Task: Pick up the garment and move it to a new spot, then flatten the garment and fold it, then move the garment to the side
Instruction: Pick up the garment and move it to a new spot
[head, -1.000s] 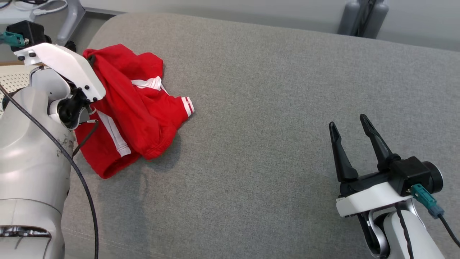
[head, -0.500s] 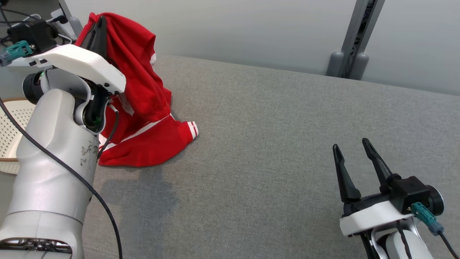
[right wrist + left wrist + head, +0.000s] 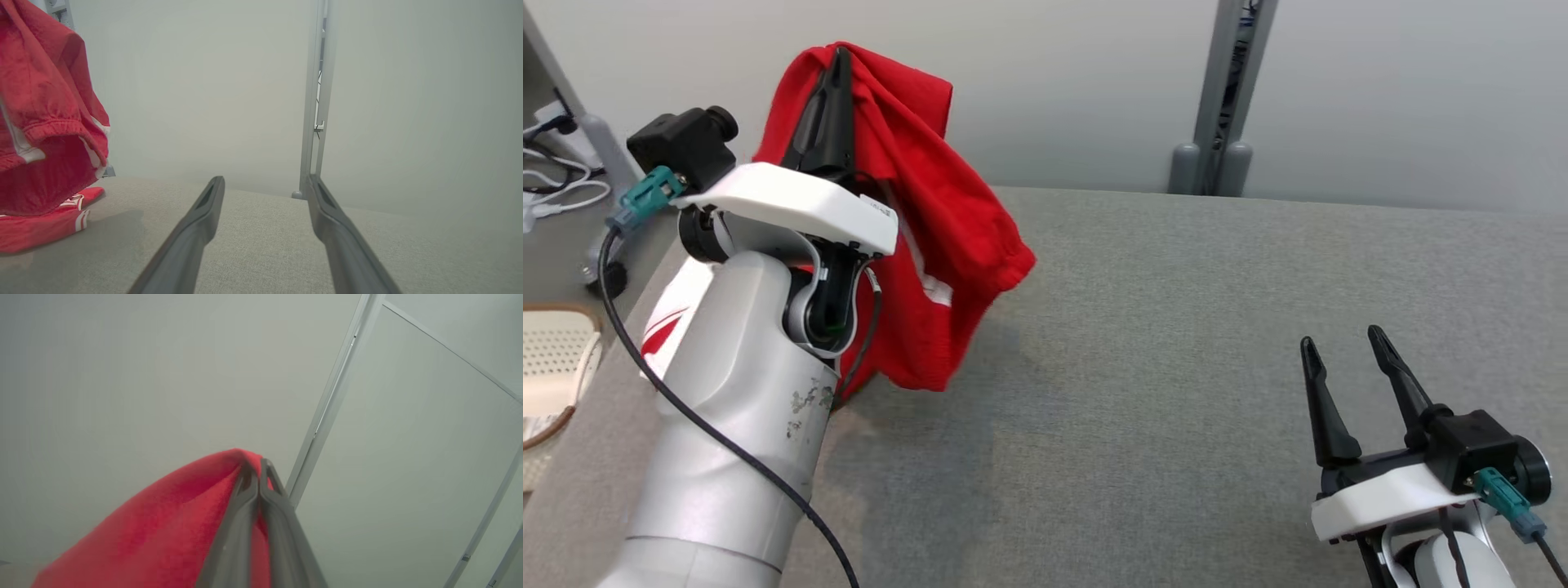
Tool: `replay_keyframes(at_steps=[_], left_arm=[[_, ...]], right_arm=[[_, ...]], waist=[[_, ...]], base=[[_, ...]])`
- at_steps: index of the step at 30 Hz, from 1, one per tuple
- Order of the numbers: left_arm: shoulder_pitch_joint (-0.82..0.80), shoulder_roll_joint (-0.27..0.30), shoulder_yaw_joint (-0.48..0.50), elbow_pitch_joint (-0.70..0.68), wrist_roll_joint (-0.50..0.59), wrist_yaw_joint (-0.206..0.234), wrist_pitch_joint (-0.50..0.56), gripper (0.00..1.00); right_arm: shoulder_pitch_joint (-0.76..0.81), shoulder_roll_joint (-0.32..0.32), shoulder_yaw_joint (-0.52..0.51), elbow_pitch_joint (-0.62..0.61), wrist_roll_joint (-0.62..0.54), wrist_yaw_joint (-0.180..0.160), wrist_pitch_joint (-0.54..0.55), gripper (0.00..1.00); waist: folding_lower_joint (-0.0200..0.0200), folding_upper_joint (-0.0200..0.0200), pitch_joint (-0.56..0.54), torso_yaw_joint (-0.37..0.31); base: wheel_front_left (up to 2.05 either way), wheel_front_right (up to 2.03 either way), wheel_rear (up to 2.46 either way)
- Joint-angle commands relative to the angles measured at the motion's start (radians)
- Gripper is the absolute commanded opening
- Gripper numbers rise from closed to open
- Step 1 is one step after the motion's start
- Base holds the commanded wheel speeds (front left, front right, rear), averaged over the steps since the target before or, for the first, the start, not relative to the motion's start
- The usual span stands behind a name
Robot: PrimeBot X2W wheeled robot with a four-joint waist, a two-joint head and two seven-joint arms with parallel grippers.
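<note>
The garment [image 3: 939, 220] is red with white stripes and hangs in a bunch above the grey cushioned surface [image 3: 1176, 327]. My left gripper [image 3: 837, 61] points upward at the upper left and is shut on the garment's top fold; the left wrist view shows the two fingers pressed together on the red cloth [image 3: 171, 531]. In the right wrist view the garment [image 3: 45, 122] hangs at the left with its lower end still lying on the surface. My right gripper [image 3: 1343, 347] stands open at the lower right, nothing between its fingers, well apart from the garment.
A grey post [image 3: 1217, 98] stands behind the surface against a pale wall. A cream perforated basket [image 3: 551, 359] sits off the left edge, with cables [image 3: 556, 188] on the floor beyond. The grey surface stretches bare between the garment and the right gripper.
My left gripper has risen with the garment, lifting most of it off the surface and carrying it rightward. The head camera has tilted up. The right gripper stays open but has moved and risen a little.
</note>
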Motion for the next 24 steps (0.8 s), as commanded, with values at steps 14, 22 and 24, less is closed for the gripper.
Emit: replay_keyframes(at_steps=[14, 22, 24], left_arm=[[0.105, -0.007, -0.178, -0.229, -0.172, 0.154, -0.028, 0.00], [0.122, -0.007, -0.271, -0.372, -0.212, 0.253, -0.028, 0.00], [0.120, -0.007, -0.291, -0.393, -0.229, 0.271, -0.028, 0.00]], right_arm=[[-0.015, -0.017, -0.050, -0.018, -0.021, 0.002, -0.005, 1.00], [-0.046, -0.010, -0.062, -0.025, -0.010, 0.002, -0.006, 1.00], [-0.049, -0.007, -0.062, -0.024, -0.007, 0.002, -0.006, 1.00]], waist=[[0.0000, 0.0000, 0.047, -0.254], [0.0000, 0.0000, 0.114, -0.390], [0.0000, 0.0000, 0.128, -0.418]], base=[[0.00, 0.00, 0.00], [0.00, 0.00, 0.00], [0.00, 0.00, 0.00]])
